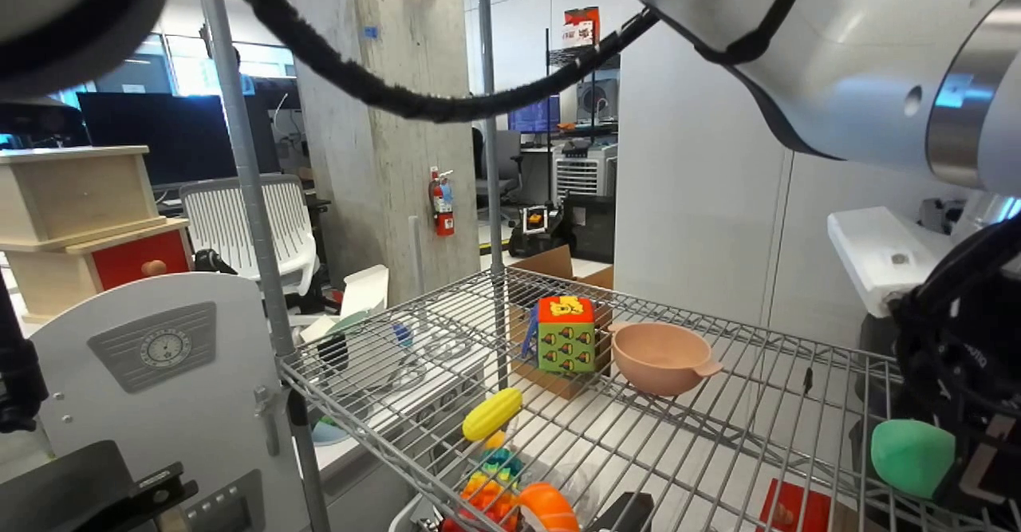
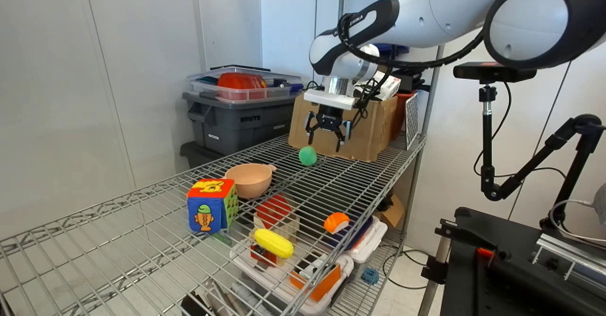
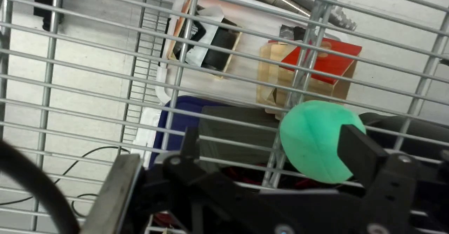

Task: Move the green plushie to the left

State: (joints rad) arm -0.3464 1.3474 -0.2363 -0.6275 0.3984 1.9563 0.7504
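In the wrist view, the claw (image 3: 270, 139) partly hides the green plushie (image 3: 314, 141).

Wire shelves (image 2: 137, 200): two seen, upper and lower. On upper: one plushie (image 2: 307, 156), one cube (image 2: 212, 204), one yellow toy (image 2: 273, 243), one orange toy (image 2: 336, 222); four toys total, plus one bowl (image 2: 249, 181). Robot: one arm (image 2: 419, 20), one gripper (image 2: 325, 144), two fingers (image 3: 361, 153). Far: one extinguisher (image 1: 443, 205), one white chair (image 1: 251, 213), one BRUTE tote (image 2: 265, 129), one clear bin (image 2: 277, 94) on it.
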